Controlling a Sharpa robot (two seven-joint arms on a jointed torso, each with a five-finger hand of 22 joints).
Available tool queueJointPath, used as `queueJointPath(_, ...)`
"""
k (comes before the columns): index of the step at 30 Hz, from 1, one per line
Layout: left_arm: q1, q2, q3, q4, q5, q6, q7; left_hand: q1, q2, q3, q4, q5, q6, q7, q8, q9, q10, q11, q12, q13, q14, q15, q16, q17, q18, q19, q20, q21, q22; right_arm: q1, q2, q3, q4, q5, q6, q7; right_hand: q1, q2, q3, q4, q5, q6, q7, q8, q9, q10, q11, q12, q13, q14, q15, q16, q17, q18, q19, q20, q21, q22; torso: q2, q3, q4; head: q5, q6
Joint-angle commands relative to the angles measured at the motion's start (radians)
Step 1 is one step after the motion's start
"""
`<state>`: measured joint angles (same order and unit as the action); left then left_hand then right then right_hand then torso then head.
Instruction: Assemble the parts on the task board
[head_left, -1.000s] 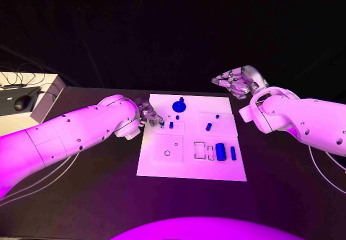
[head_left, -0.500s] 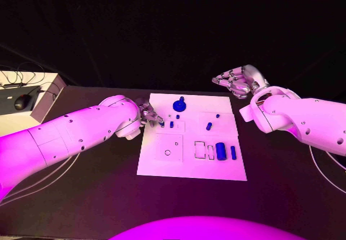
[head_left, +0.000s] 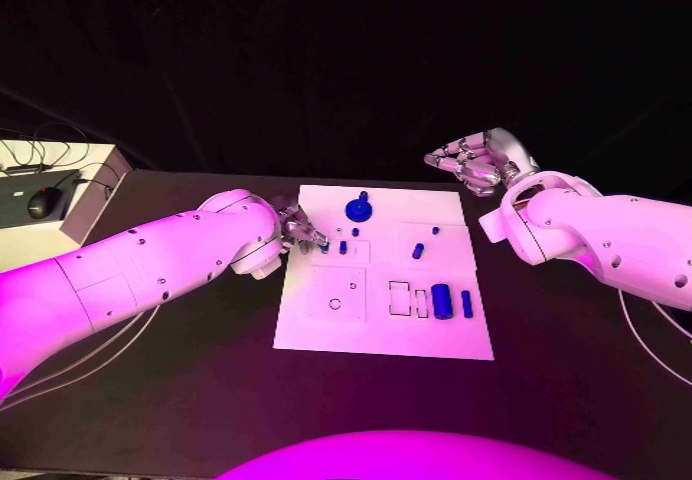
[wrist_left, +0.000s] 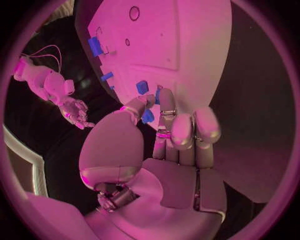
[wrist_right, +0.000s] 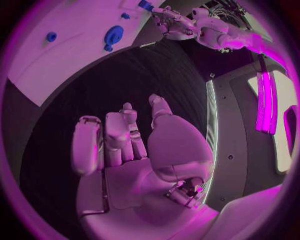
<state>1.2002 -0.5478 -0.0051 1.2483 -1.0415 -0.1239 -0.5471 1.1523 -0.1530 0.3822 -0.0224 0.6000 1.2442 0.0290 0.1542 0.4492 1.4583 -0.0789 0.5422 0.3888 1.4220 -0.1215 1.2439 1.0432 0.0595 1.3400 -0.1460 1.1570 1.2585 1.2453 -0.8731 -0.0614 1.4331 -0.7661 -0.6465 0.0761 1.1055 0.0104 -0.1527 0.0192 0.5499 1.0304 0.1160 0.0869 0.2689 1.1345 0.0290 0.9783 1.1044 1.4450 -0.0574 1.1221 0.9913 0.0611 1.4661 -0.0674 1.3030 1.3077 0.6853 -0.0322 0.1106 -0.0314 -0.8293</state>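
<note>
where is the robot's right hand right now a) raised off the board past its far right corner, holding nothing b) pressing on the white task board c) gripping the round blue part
a: the right hand hangs over the black table beyond the white task board, fingers curled and empty in its wrist view, apart from the round blue part.

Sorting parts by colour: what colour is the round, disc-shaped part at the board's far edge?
Blue; the round disc-shaped part shows best in the head view, lying on the white task board.
</note>
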Motion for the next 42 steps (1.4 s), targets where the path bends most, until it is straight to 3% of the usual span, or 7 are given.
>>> queueJointPath(1, -0.004, 0.002, -0.003, 0.002, -0.007, 0.028, -0.007, 0.006, 0.015, 0.071, -0.07, 0.004, 0.053, -0.047, 0.002, 0.185, 0.049, -0.014, 0.005, -0.001, 0.002, -0.007, 0.003, -0.001, -0.014, 0.002, -0.003, 0.003, 0.001, 0.0, 0.0, 0.001, 0.001, -0.009, 0.009, 0.011, 0.0, 0.012, -0.002, -0.005, 0.004, 0.006, 0.004, -0.006, -0.001, -0.001, -0.008, -0.002, 0.001, -0.001, 0.004, -0.006, 0.0, 0.004, 0.084, 0.0, -0.003, 0.192, -0.001, -0.0001, 0.0005, -0.001, -0.001)
queueJointPath(22, -0.005, -0.008, -0.003, 0.022, -0.015, 0.033, -0.01, 0.005, 0.015, 0.076, -0.074, 0.005, 0.054, -0.047, 0.003, 0.19, 0.049, -0.014, 0.007, -0.001, 0.002, -0.007, 0.007, 0.0, -0.014, 0.002, -0.003, 0.005, 0.003, -0.001, 0.002, 0.001, 0.0, -0.008, 0.011, 0.01, -0.001, 0.014, -0.002, -0.007, 0.005, 0.006, 0.004, -0.006, -0.002, 0.001, -0.008, 0.0, 0.004, -0.001, 0.003, -0.004, 0.001, 0.004, 0.085, -0.001, -0.001, 0.193, 0.001, -0.0007, 0.0004, 0.002, -0.006)
queueJointPath(42, -0.005, -0.008, 0.004, 0.02, -0.014, 0.045, -0.016, 0.001, 0.015, 0.084, -0.079, 0.008, 0.055, -0.048, 0.005, 0.194, 0.05, -0.015, 0.011, -0.001, 0.001, -0.008, 0.01, 0.0, -0.015, 0.002, -0.003, 0.005, 0.003, -0.001, 0.003, 0.0, -0.002, -0.008, 0.012, 0.01, -0.001, 0.014, -0.002, -0.007, 0.005, 0.006, 0.004, -0.006, -0.002, 0.001, -0.008, 0.0, 0.004, -0.001, 0.003, -0.004, 0.001, 0.004, 0.085, -0.001, -0.001, 0.193, 0.001, -0.0005, 0.0006, 0.003, -0.009)
